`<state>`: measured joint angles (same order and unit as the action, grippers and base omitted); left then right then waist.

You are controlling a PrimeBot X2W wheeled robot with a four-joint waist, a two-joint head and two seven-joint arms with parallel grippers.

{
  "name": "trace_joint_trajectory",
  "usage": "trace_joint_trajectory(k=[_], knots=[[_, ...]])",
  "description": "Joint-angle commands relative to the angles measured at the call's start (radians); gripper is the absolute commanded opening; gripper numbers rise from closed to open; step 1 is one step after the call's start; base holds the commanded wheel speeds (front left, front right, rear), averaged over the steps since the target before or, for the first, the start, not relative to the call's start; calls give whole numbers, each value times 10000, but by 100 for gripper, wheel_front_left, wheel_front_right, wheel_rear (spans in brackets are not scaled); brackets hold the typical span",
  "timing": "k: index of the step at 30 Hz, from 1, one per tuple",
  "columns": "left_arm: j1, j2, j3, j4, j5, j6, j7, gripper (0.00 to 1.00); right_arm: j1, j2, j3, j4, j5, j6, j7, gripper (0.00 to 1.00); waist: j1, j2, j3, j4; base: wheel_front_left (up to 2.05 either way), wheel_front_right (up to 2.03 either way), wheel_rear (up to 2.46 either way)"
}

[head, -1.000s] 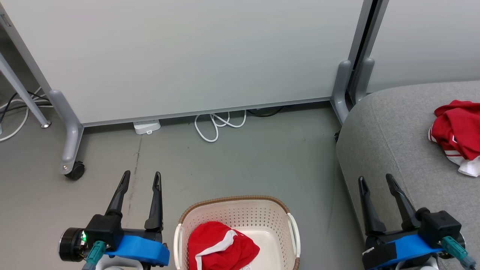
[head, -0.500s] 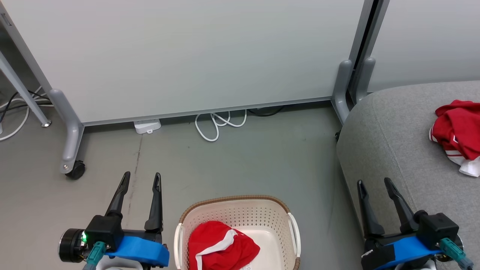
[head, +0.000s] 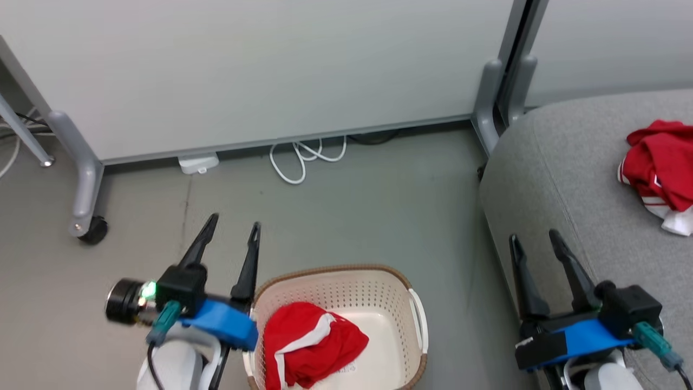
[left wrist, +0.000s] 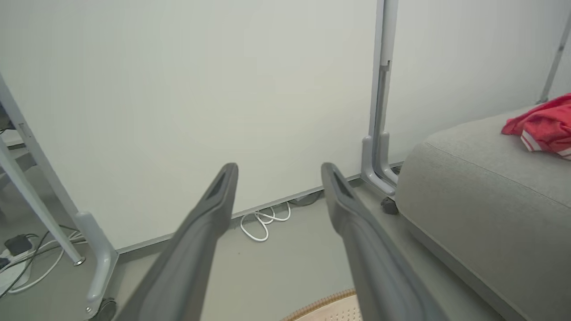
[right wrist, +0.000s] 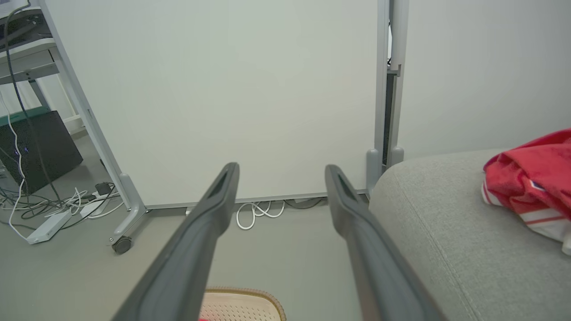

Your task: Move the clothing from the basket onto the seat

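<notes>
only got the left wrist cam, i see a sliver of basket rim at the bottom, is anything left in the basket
Observer: Yes, one red garment lies in the basket, toward its left side in the head view.
Operator: where is my left gripper from it
Observer: The left gripper is open, just left of the basket's rim, not over the garment.
Operator: and the right one
Observer: The right gripper is open and empty, at the seat's edge.

Grey floor [head: 352, 216] w/ basket [head: 330, 269], seat [head: 568, 179], white cable [head: 298, 162]; red garment [head: 658, 162] atop seat
</notes>
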<state>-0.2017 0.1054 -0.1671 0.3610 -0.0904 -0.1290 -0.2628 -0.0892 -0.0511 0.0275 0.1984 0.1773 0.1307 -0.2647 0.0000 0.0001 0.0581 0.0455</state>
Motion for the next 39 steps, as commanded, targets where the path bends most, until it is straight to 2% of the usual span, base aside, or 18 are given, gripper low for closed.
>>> trace_joint_trajectory(k=[1, 14, 21, 27, 31, 39], knots=[[-561, 177, -304, 218, -18, -11, -30, 100, -273, 13, 34, -96, -21, 1, 3, 100, 0, -1, 388, -195, 0, 0, 0], [-4318, 1317, -3628, 3647, -541, -14, 6, 100, -2144, -60, 296, -592, 36, 1, 3, 100, 0, -1, 3134, -1356, 0, 0, 0], [-5866, 1563, -5865, 5479, -1007, -13, 487, 100, -3206, -69, 493, -861, 128, 1, 4, 100, 0, -1, 4576, -2003, 0, 0, 0], [-6784, 1672, -7713, 6493, -1457, -15, 1039, 100, -3841, -90, 522, -1084, 177, 1, 5, 100, 0, -1, 5672, -2377, 0, 0, 0], [-7236, 1755, -8791, 7195, -1703, -14, 1809, 100, -4152, -76, 582, -1269, 203, 1, 5, 100, 0, -1, 6337, -2586, 0, 0, 0], [-7919, 1966, -10393, 7892, -2352, -14, 3036, 100, -4630, -22, 671, -1720, 237, 1, 3, 100, 0, -1, 7617, -2855, 0, 0, 0]])
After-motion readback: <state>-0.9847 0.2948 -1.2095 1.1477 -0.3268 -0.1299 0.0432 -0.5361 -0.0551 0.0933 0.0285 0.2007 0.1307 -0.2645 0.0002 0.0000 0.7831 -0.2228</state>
